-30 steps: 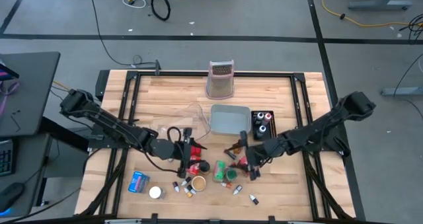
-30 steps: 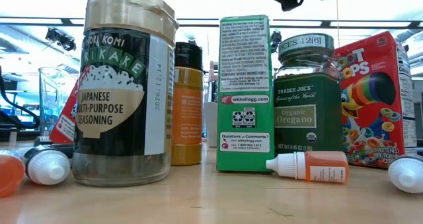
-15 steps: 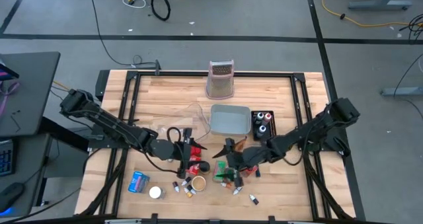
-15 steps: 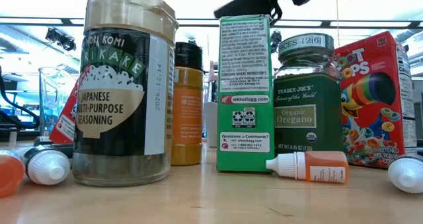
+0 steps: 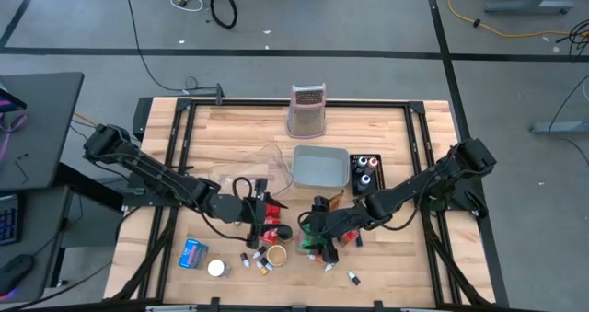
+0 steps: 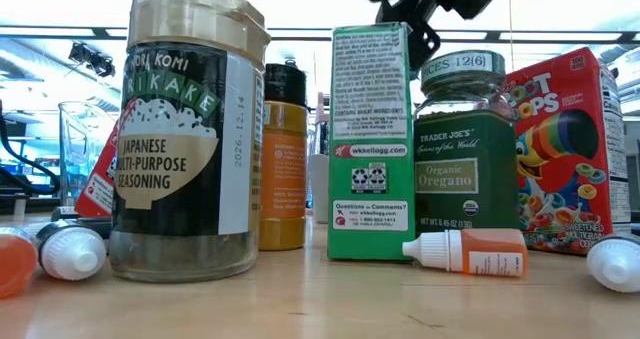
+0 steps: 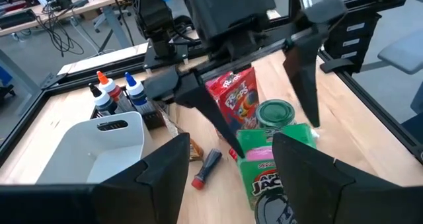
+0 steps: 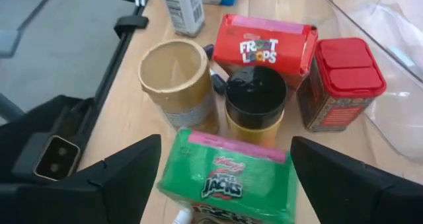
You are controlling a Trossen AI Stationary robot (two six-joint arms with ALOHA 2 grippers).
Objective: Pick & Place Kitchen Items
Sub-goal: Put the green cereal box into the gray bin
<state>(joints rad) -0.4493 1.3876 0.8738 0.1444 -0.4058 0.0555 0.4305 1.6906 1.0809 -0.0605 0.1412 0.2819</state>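
Wooden tabletop (image 5: 230,137), near its front edge: your kitchen items (image 5: 276,243) stand clustered. Your right gripper (image 8: 221,151) hangs with jaws spread wide over the green Apple Jacks box (image 8: 227,178); your left gripper (image 7: 228,168) waits half-open beside. Behind, the grey tray (image 5: 320,167) holds nothing you can make out; the black tray (image 5: 365,171) holds capped bottles (image 5: 365,174).

You are working in a robotics lab or workshop. A bare grey concrete floor (image 5: 368,17) surrounds the wooden table (image 5: 239,132), with loose cables (image 5: 224,8) coiled on it. Beyond the table's far edge stand desk legs (image 5: 515,4) and benches with equipment (image 7: 59,2), under rows of ceiling lights (image 6: 40,54).
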